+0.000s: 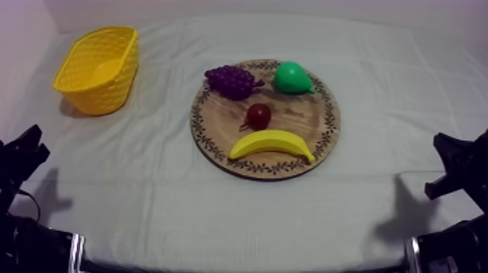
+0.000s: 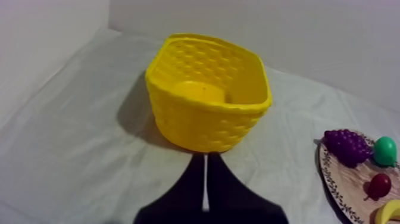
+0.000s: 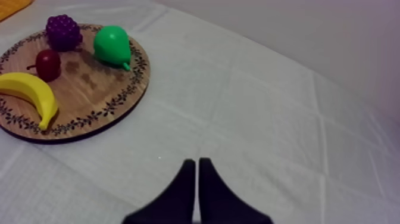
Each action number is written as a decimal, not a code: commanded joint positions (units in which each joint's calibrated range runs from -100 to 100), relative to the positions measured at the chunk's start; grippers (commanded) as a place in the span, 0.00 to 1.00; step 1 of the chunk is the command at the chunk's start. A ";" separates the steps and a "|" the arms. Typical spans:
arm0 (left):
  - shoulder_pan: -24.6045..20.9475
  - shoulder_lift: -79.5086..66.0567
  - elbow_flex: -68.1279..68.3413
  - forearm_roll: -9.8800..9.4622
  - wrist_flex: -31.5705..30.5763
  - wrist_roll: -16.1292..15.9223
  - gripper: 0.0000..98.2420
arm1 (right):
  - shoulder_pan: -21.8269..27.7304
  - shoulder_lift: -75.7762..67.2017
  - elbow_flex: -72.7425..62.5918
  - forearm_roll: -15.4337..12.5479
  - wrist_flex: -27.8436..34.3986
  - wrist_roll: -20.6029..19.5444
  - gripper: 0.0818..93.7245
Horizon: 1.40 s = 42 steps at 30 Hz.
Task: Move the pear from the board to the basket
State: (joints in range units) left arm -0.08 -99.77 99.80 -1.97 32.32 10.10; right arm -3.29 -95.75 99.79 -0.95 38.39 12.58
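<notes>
From above, the pear lies on the far right part of the round wooden board, its broad end toward the bunch of grapes and its narrow end pointing out toward the right side of the table, so its long axis runs roughly across the board. The yellow basket stands at the far left, well apart from the board. The left gripper sits low at the left edge and the right gripper low at the right edge, neither near any fruit. The pear is on the right gripper's half, so that arm looks the nearer for the pick, though the basket lies on the other arm's side. Counted here: one pear, one bunch of grapes, one small red fruit, one banana, one board, one basket. From the left wrist, that arm's fingers lie pressed together in a narrow wedge, clenched on nothing, aimed at the basket just ahead; the basket has nothing in it, and the pear sits beyond the grapes on the board off to the side. From the right wrist, the fingers are likewise closed together and hold nothing; the pear lies ahead and toward the left arm's side, on the board's far rim beside the grapes, narrow end turned toward this gripper.
</notes>
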 commanded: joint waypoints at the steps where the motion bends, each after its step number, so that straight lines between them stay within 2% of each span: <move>1: -0.02 0.03 -0.03 -0.01 0.02 -0.01 0.00 | -0.01 -0.01 -0.01 0.00 0.00 -0.01 0.00; 28: -0.13 0.03 -0.03 -0.01 -1.26 0.36 0.00 | -0.01 -0.01 -0.01 0.00 0.00 -0.01 0.00; 35: 0.03 2.19 -1.67 2.08 -0.67 -4.53 0.00 | -0.01 -0.01 -0.01 0.00 0.00 -0.01 0.00; 42: 0.51 11.51 -12.80 3.47 1.18 -10.21 0.01 | -0.01 -0.01 -0.01 0.00 0.00 -0.01 0.00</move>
State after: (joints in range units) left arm 0.37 -91.22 90.90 1.42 33.09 2.00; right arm -3.29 -95.75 99.79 -0.95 38.39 12.58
